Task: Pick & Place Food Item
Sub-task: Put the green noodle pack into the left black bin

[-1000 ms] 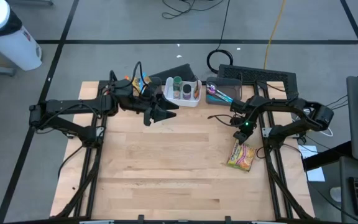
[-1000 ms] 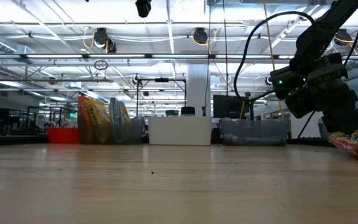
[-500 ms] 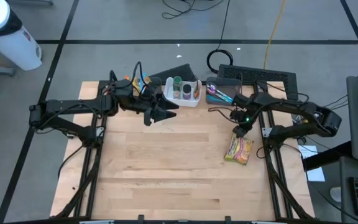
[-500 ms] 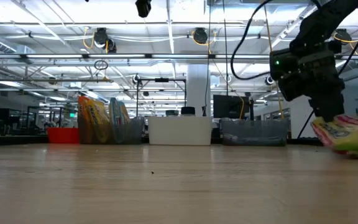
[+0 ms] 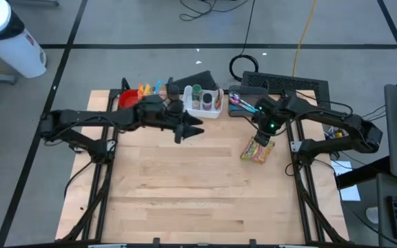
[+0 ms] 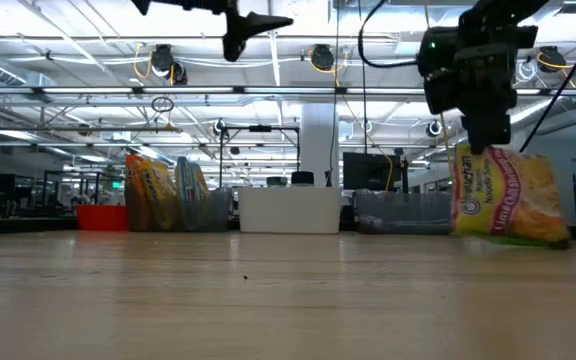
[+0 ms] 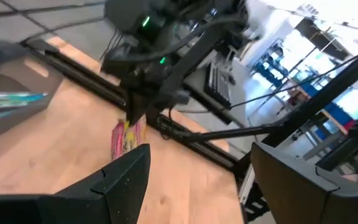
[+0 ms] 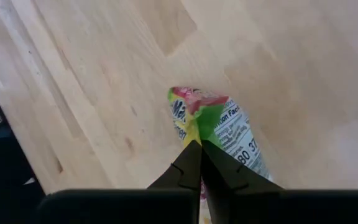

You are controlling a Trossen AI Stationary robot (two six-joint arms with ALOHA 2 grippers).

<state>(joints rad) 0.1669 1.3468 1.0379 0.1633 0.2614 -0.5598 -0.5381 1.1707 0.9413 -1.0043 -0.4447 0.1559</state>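
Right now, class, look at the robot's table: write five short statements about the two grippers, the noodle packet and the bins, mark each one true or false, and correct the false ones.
1. The right gripper is shut on the noodle packet. True.
2. The noodle packet lies flat on the table. False: it hangs upright from the gripper, pinched at its top edge.
3. The left gripper holds a second packet. False: it is open and empty, in the air near the white bin.
4. The bins stand along the table's far edge. True.
5. The noodle packet is already inside the white bin. False: it is over the right side of the table, outside any bin.
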